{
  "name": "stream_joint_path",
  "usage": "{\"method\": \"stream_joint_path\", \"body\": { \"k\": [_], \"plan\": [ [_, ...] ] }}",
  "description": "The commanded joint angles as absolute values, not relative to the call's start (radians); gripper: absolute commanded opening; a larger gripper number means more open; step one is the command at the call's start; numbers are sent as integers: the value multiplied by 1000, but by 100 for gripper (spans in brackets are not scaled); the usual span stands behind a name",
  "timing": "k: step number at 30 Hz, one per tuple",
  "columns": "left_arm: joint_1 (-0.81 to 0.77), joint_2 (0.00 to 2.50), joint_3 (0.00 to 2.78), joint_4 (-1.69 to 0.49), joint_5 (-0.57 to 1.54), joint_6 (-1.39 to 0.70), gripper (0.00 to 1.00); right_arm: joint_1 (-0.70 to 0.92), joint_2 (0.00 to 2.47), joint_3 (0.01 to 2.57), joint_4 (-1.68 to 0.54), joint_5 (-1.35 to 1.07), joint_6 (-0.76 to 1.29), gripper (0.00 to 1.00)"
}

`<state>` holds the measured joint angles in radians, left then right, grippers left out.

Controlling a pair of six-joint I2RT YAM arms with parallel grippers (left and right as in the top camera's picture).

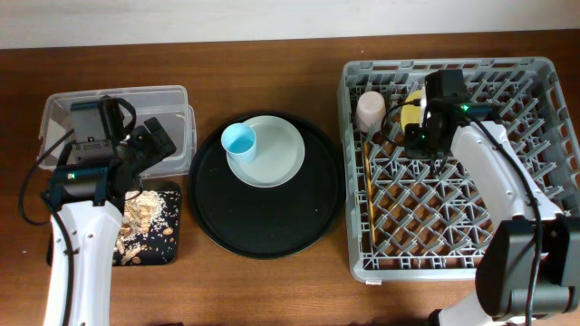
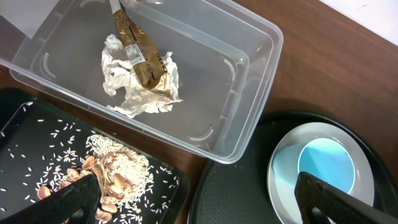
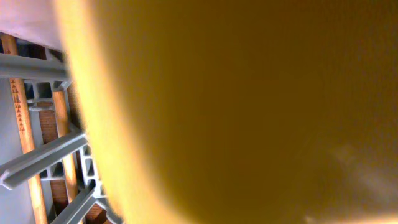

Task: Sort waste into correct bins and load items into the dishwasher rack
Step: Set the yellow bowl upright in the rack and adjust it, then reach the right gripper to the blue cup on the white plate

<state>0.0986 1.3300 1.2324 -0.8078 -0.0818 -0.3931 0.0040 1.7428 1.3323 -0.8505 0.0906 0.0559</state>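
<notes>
Waste lies in the bins: the tissue and wrapper together in the tub, the scraps scattered on the flat tray beside it. Above both hangs the left gripper, jaws wide apart and empty. The blue cup stands on the plate on the round tray. The rack holds the pink cup, chopsticks and bowl. The right gripper is at the bowl, which fills its camera; I cannot tell its grip.

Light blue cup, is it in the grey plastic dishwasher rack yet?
No, the light blue cup stands on the round pale plate on the big round black tray.
</notes>
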Motion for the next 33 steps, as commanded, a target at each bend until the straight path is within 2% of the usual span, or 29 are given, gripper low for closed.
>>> {"method": "stream_joint_path", "body": {
  "k": [1,5,10,15,17,19,22,27,33],
  "plan": [
    [101,1327,1246,-806,-79,-389,99,-40,1727,1341,-826,128,88,5],
    [101,1327,1246,-806,-79,-389,99,-84,1724,1341,-797,32,86,13],
    [101,1327,1246,-806,-79,-389,99,-86,1645,1341,-864,-16,83,24],
    [101,1327,1246,-806,-79,-389,99,-84,1446,1341,-1019,-463,-101,36],
    [101,1327,1246,-806,-79,-389,99,-84,1431,1341,-1098,-535,-102,40],
    [101,1327,1246,-806,-79,-389,99,-77,1433,1338,-1148,-543,-102,40],
    [101,1327,1246,-806,-79,-389,99,11,1433,1338,-1179,-554,-127,40],
    [101,1327,1246,-806,-79,-389,99,298,1433,1338,-1095,-535,-115,41],
    [101,1327,1246,-806,-79,-389,99,525,1466,1338,-896,-298,99,49]
  ]
}}
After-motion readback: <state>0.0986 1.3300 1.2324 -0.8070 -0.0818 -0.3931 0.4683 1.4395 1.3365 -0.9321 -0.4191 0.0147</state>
